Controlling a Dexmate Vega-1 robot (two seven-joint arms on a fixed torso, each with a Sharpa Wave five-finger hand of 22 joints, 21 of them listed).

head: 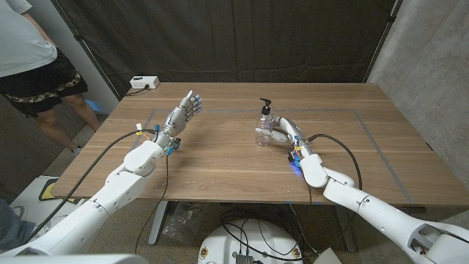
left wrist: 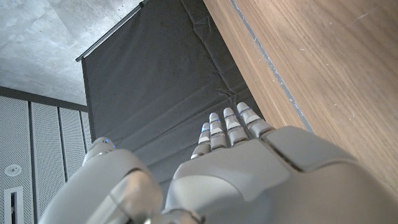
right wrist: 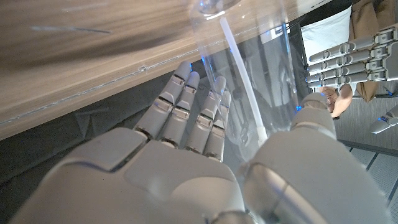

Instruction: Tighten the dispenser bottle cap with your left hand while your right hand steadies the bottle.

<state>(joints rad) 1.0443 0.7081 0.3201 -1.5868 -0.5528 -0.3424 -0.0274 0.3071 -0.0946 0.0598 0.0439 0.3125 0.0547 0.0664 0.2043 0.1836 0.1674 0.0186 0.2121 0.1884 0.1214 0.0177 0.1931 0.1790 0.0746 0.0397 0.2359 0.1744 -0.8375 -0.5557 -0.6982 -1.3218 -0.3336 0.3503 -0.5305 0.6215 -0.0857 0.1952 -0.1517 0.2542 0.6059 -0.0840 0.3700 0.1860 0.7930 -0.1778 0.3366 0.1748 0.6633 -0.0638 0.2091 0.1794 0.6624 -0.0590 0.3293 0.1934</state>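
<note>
A clear dispenser bottle (head: 263, 134) with a black pump cap (head: 265, 107) stands upright right of the table's middle. My right hand (head: 284, 132) wraps around it from the right. In the right wrist view the bottle (right wrist: 255, 68) and its inner tube sit between the fingers (right wrist: 186, 112) and the thumb of my right hand (right wrist: 174, 168). My left hand (head: 183, 114) hovers well to the bottle's left with its fingers straight, apart and holding nothing. It also shows as my left hand (left wrist: 249, 174) and, in the right wrist view, as my left hand (right wrist: 348, 53) beyond the bottle.
The wooden table (head: 220, 165) carries a grey taped outline (head: 366, 121). A small white box (head: 144, 83) sits at its far left edge. A person (head: 33, 66) stands beyond the table's left corner. A black curtain (head: 234, 37) hangs behind.
</note>
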